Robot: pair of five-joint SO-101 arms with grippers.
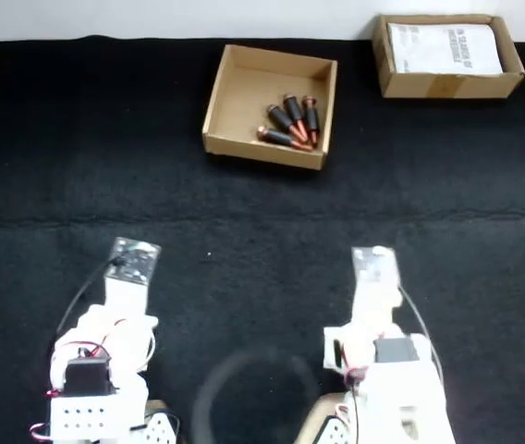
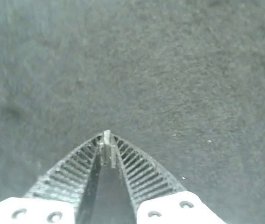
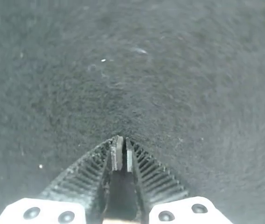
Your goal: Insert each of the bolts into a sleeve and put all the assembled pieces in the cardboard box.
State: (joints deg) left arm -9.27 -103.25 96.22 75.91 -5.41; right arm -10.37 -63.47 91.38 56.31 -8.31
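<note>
From above, the cardboard box [image 1: 235, 102] sits toward the far edge of the black worktop [image 1: 262, 213], about midway along it, with four assembled pieces [image 1: 290, 122] clustered against its right wall. A second box [image 1: 429, 85] holding a white sheet [image 1: 445, 48] stands at the far right corner. At the near edge stand an arm [image 1: 105, 351] toward the left corner and an arm [image 1: 383, 351] right of the middle. On the left wrist, the left hand [image 2: 107, 142] is closed with its tips meeting, gripping nothing, over bare cloth. On the right wrist, the right hand [image 3: 121, 151] is likewise closed and empty above the cloth.
</note>
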